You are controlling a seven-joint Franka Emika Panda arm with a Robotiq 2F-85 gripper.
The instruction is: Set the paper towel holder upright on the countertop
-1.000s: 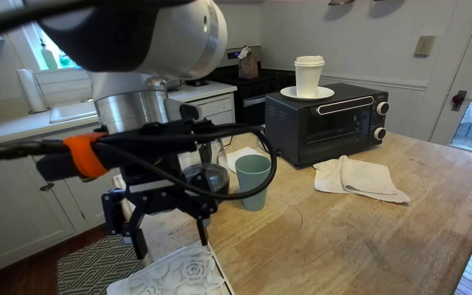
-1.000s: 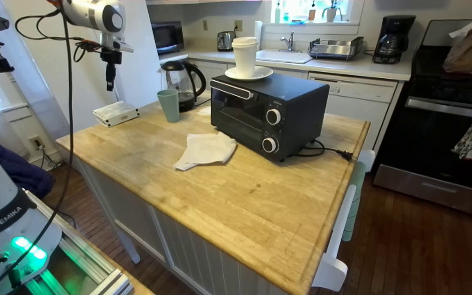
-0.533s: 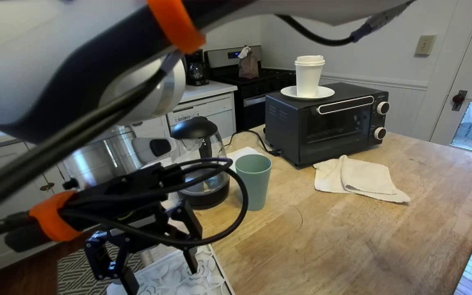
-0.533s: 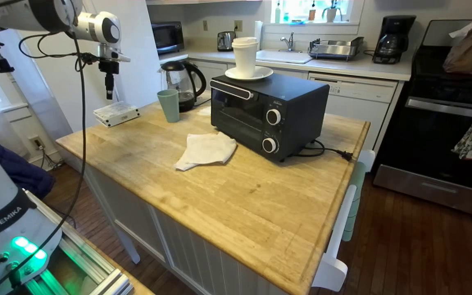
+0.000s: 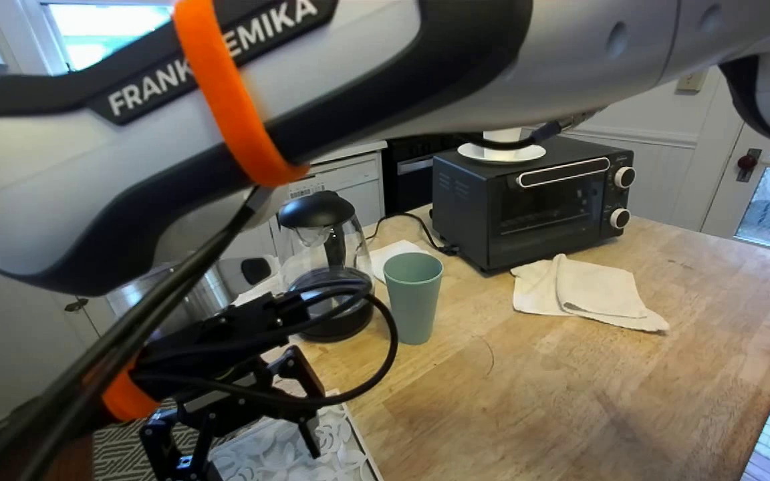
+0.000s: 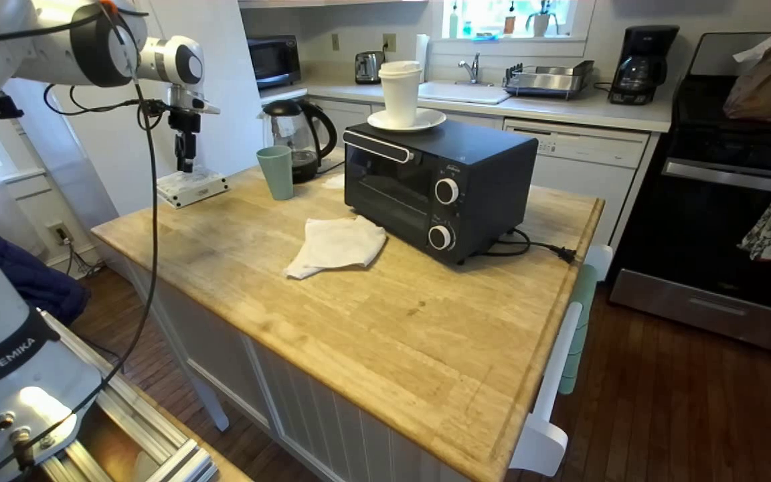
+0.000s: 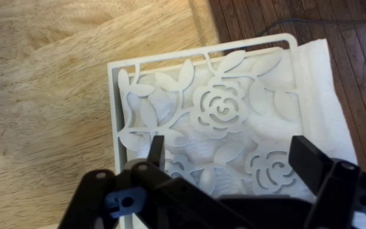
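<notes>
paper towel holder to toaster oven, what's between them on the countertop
In an exterior view, the green cup and glass kettle stand between the paper towel holder and toaster oven; a flat white piece and black cord show between kettle and oven.

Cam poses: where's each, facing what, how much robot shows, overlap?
Wrist view: on the arm, facing down at the paper towel holder; end effector shows.
In an exterior view: seemingly near the paper towel holder, facing the toaster oven across the countertop; arm, end effector show.
In an exterior view: seemingly near the base, facing toaster oven and sink; base, arm, end effector show.
Shared: cup, cloth in both exterior views; paper towel holder in all three.
</notes>
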